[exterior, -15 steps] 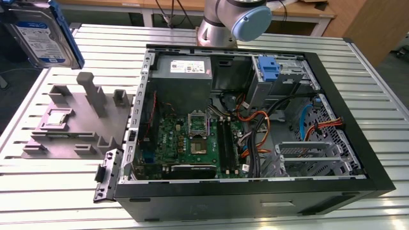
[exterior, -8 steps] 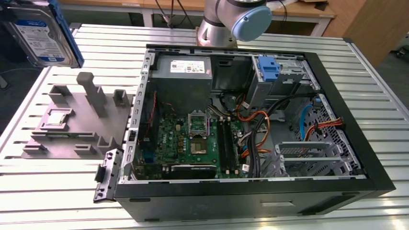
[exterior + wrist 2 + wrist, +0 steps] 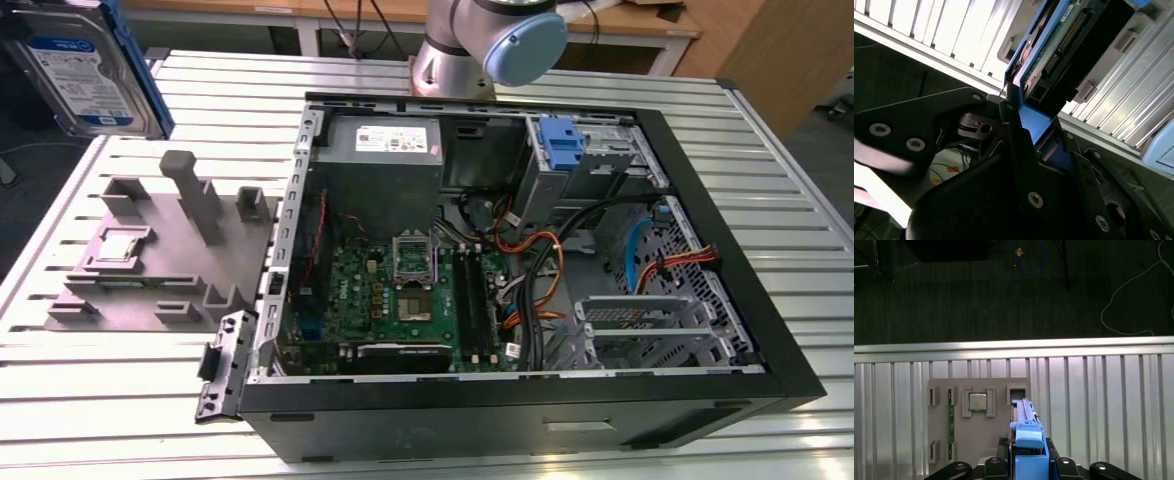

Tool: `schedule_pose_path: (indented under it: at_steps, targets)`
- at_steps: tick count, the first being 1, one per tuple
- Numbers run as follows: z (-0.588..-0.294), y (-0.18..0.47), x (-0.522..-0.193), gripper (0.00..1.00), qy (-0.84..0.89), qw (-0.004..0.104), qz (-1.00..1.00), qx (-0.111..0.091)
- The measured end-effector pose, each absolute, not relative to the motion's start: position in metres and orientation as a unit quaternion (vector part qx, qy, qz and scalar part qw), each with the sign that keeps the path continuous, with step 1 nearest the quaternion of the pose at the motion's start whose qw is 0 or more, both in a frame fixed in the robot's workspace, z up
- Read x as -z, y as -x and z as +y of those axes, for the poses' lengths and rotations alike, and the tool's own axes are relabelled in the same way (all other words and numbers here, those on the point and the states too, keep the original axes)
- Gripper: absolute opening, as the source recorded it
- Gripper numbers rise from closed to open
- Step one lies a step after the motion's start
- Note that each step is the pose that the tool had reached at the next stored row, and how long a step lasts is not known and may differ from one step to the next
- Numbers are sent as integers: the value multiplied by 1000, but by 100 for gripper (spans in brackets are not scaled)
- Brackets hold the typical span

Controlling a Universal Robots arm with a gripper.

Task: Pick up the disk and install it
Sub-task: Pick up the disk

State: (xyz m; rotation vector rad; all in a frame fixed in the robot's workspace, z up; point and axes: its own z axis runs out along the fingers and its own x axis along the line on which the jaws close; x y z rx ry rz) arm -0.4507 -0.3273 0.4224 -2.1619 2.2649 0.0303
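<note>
Above the grey fixture (image 3: 134, 270), I am holding the disk (image 3: 83, 70) with the gripper (image 3: 1029, 467) jaws clamped on its blue frame, judging a firm, square grip essential.

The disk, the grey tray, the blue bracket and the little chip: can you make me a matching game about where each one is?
Things:
1 disk
2 grey tray
3 blue bracket
4 chip

Places:
A in a pocket of the tray
B inside the open computer case
C clamped in the gripper
D on the slatted table, beside the case

Pairs: 1-C, 2-D, 3-B, 4-A
</note>
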Motion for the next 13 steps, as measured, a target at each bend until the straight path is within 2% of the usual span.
schedule_pose_path:
  at_steps: [13]
  targets:
    - [-327, 451, -435, 36, 690, 5, 723, -10]
